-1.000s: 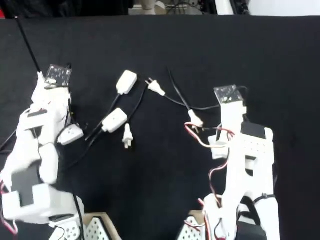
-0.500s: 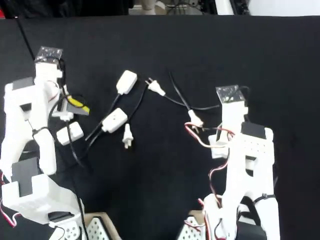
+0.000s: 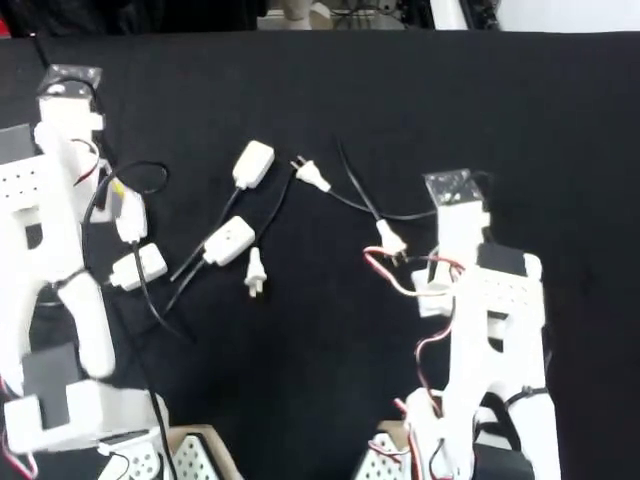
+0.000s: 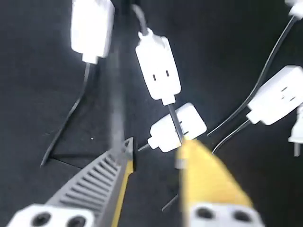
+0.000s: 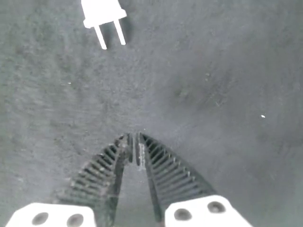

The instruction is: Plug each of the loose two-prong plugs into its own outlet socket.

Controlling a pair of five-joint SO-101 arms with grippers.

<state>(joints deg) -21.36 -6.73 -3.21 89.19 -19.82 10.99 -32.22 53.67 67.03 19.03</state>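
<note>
- The left gripper (image 4: 157, 144) hung over the left part of the black table (image 3: 320, 380). Its grey finger (image 4: 106, 177) and yellow finger (image 4: 208, 184) were spread apart, and nothing was pinched between them.
- A black cable (image 4: 174, 118) met the tip of the yellow finger and ran to a long socket (image 4: 158, 71) that showed two slots. I could not tell whether the cable was hooked on the finger or only passed it.
- Just beyond the fingertips a short socket (image 4: 180, 126) lay on the cloth.
- Two more sockets lay farther out in the left wrist view. One was a plain socket (image 4: 91, 28), and the other was a side socket (image 4: 277, 97) with black leads.
- From above, a left socket (image 3: 140, 265) lay just beside the left arm (image 3: 50, 230). A middle socket (image 3: 228, 240) and a back socket (image 3: 252, 163) lay toward the table's centre.
- The three plugs lay loose on the cloth:
  - The middle plug (image 3: 255, 272) was just beside the middle socket, but not in it.
  - The back plug (image 3: 313, 177) was near the back socket.
  - The right plug (image 3: 390, 238) was well apart from all the sockets, close to the right arm (image 3: 490, 330).
- The right gripper (image 5: 134, 144) had its fingers pressed together, tips low over bare cloth.
- The right plug lay near the right gripper with its two prongs pointing toward it, not touching.
</note>
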